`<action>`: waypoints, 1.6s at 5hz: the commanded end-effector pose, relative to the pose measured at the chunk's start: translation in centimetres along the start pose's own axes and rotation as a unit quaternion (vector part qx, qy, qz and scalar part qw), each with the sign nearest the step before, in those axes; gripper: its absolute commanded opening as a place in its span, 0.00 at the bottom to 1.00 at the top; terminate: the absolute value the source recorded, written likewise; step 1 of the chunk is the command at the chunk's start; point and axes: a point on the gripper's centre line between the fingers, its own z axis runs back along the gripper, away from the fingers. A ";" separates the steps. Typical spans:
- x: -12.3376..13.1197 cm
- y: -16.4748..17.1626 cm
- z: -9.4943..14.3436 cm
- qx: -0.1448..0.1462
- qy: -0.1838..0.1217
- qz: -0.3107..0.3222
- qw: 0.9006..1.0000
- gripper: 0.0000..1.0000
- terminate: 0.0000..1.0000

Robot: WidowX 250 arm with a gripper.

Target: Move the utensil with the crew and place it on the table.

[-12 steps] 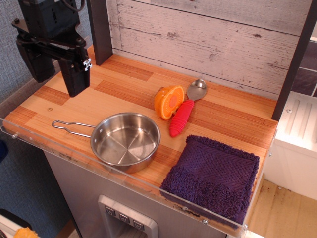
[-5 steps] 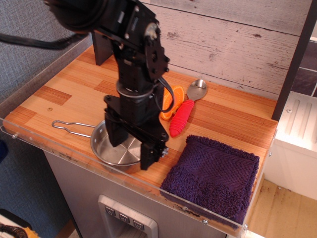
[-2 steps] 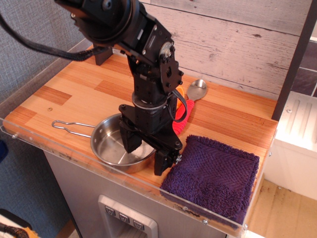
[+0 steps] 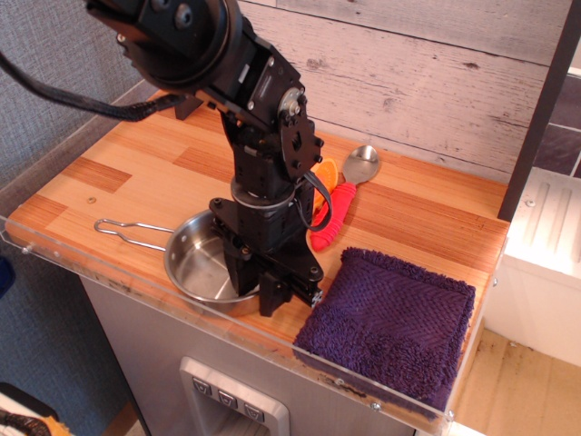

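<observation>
Pan (image 4: 201, 268) handle (image 4: 132, 231) pointing left.

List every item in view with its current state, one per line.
Pan: upright on the table, nothing visible inside, right rim between the gripper's fingers.
Gripper: lowered over the pan's right rim; closure unclear.
Spoon: lying flat, partly hidden by the arm.
Orange toy: mostly hidden behind the arm.
Purple towel: lying flat at the front right corner.
</observation>
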 end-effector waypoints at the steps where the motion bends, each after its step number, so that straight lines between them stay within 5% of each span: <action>1: -0.9 0.9 1.9 -0.011 -0.022 0.005 1.000 0.00 0.00; 2: -2.1 0.4 3.8 -0.019 -0.030 -0.015 0.999 0.00 0.00; 3: -4.1 1.4 8.2 -0.025 -0.058 -0.051 0.997 0.00 0.00; 4: -3.7 5.5 10.3 -0.035 -0.051 -0.087 0.994 0.00 0.00; 8: 7.0 9.9 3.5 -0.004 0.002 -0.152 0.988 0.00 0.00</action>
